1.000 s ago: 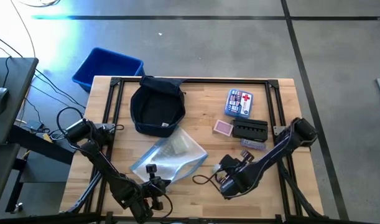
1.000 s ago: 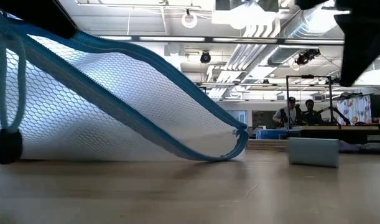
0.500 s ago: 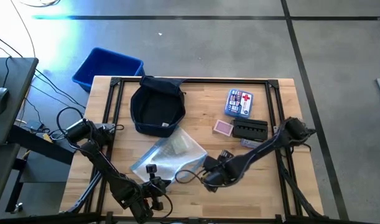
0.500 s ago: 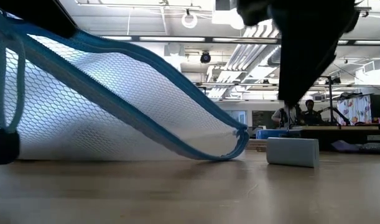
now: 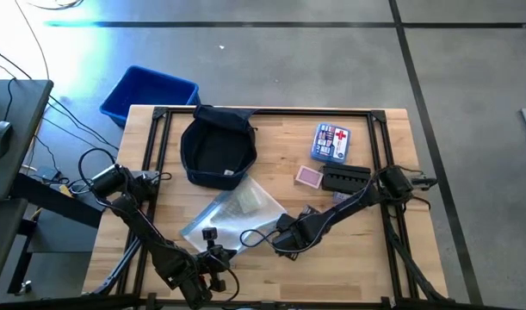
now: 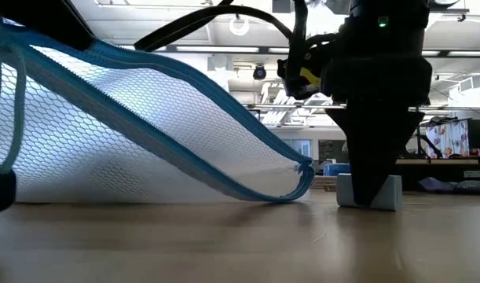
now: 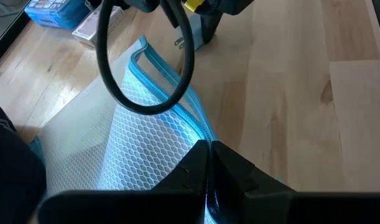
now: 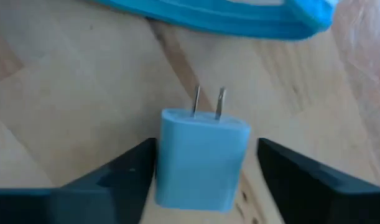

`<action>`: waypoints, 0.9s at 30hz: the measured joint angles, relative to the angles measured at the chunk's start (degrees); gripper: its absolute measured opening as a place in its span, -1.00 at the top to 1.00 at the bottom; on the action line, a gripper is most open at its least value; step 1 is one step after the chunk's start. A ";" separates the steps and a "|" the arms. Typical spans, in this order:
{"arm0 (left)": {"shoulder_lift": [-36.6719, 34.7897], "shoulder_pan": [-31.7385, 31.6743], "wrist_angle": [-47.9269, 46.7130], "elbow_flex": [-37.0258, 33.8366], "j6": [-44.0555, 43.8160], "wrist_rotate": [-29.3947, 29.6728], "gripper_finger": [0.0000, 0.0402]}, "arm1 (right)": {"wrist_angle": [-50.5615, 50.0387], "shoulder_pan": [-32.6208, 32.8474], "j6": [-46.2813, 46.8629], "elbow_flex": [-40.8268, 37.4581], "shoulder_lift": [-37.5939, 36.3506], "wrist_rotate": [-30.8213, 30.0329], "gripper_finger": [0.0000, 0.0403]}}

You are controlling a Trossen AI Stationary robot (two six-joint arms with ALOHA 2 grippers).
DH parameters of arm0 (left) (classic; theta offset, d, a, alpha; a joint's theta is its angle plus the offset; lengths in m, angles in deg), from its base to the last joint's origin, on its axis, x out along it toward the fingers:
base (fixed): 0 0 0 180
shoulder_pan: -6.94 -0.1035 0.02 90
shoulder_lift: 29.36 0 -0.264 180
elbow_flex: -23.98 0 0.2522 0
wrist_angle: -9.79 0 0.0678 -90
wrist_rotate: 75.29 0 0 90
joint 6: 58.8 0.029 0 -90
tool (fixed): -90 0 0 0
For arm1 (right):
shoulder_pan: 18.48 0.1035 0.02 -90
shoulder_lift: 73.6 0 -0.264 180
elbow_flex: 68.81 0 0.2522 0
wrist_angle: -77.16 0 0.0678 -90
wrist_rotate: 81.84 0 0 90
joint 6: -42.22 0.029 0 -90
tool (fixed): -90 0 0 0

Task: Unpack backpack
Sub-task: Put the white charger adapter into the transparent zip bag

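Right gripper point(image 8: 202, 163) open, fingers either side of a blue plug point(image 8: 202, 158), not clamped. Mesh pouch point(image 5: 232, 213) just beside. Left gripper point(image 7: 208, 180) shut on the pouch edge. Backpack point(image 5: 218, 146) at table's far side. Risk: plug tips or slides when the fingers close, off-centre.

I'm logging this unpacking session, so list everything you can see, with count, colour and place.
backpack: one, dark navy, far left of table, open.
mesh zip pouch: one, clear with blue zipper, table centre, near edge pinched.
plug adapter: one, light blue, on the wood beside the pouch's corner.
first-aid box: one, blue and white, far right.
card deck: one, pinkish, beside the box.
black case: one, right of the deck.
bin: one, bright blue, floor beyond the table.
left gripper: shut on pouch edge.
right gripper: open, straddling the adapter.
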 joint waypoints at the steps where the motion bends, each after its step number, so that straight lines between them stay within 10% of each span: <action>1: 0.00 0.00 0.00 0.00 0.00 0.02 1.00 | 0.08 0.21 0.18 0.00 0.00 0.58 0.02; 13: 0.00 0.00 0.77 0.00 1.94 0.11 1.00 | 15.41 6.15 -4.64 6.56 -0.02 -6.56 0.25; 27: 0.02 0.21 11.78 0.00 12.29 1.39 1.00 | 43.17 -2.48 -15.11 1.14 0.33 -7.34 0.25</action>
